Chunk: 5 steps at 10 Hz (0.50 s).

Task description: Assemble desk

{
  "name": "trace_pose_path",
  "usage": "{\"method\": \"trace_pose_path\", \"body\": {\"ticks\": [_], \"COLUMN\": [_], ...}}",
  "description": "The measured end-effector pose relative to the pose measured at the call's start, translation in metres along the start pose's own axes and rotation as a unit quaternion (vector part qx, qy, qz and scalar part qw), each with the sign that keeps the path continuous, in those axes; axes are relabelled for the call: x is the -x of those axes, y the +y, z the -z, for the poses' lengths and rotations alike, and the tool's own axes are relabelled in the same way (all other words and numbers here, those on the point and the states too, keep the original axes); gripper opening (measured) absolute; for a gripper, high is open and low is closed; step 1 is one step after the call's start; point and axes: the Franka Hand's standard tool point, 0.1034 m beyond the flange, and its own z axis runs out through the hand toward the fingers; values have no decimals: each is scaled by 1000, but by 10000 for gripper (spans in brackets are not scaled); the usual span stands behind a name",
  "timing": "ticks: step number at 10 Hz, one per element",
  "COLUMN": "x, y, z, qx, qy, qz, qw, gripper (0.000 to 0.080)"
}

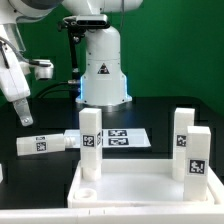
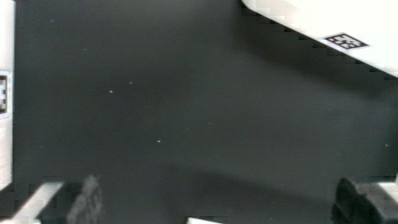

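Note:
The white rimmed tabletop (image 1: pixel 140 192) lies at the front of the black table. One white tagged leg (image 1: pixel 90 140) stands upright at its far corner on the exterior view's left. Two more legs (image 1: pixel 182 128) (image 1: pixel 197 155) stand upright at its side on the exterior view's right. Another leg (image 1: pixel 42 143) lies flat on the table beside the tabletop. My gripper (image 1: pixel 24 115) hangs above the table on the exterior view's left, above and apart from the lying leg. In the wrist view the gripper (image 2: pixel 217 205) is open and empty over bare black table.
The marker board (image 1: pixel 122 138) lies behind the tabletop. The white robot base (image 1: pixel 103 70) stands at the back. In the wrist view a white tagged part (image 2: pixel 329 35) shows at one corner and another white edge (image 2: pixel 6 95) at the side; I cannot tell which parts they are.

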Motion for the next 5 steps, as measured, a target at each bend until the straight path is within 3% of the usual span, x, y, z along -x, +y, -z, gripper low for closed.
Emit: {"method": "trace_pose_path", "body": {"ticks": [2,5], "x": [0,-7], "y": [2,25], "z": [-1,2], "qx": [1,1], "qy": [-2,-73], "qz": [-2,-47], "qw": [1000,996], "gripper": [649,649]}}
